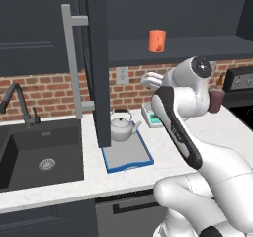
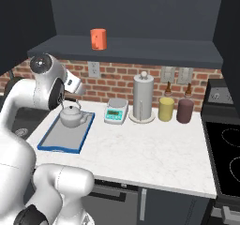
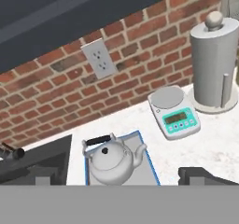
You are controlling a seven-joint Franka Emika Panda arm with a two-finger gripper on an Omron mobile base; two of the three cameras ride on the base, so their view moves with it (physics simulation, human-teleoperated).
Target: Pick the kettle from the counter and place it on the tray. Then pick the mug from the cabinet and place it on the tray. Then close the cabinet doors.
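Silver-grey metal catches our eye first: the kettle (image 1: 121,127) stands upright on the tray (image 1: 129,157), at the tray's far end toward the brick wall, its spout pointing to the right in the left base view. We see the tray lying flat on the bench (image 2: 154,153), its blue rim just right of the dark sink (image 1: 42,154) and its near end close to the bench's front edge. In the hand view the kettle (image 3: 113,161) shows its black-topped handle and lid knob, with the tray's blue rim (image 3: 151,164) running beside it.

Our claw (image 3: 121,176) hangs above the kettle with nothing between its fingers; its two dark fingertips (image 3: 200,175) stand wide apart at the bottom of the hand view (released, clearly). The arm's upper links rise beside the tray in both base views.

The orange mug (image 2: 98,39) sits upright on the cabinet's dark inner shelf (image 2: 140,48), toward its left part in the right base view. One cabinet door (image 1: 98,63) stands swung open, edge-on above the tray's left side, its long grey bar handle (image 1: 73,58) facing the sink.

Further along the back of the bench we find a small white scale (image 2: 116,110) just right of the tray, then a paper-towel roll (image 2: 143,97), a yellow canister (image 2: 165,109) and a dark-red canister (image 2: 185,110), all near the wall. A black stove (image 2: 225,144) borders the bench's right end.
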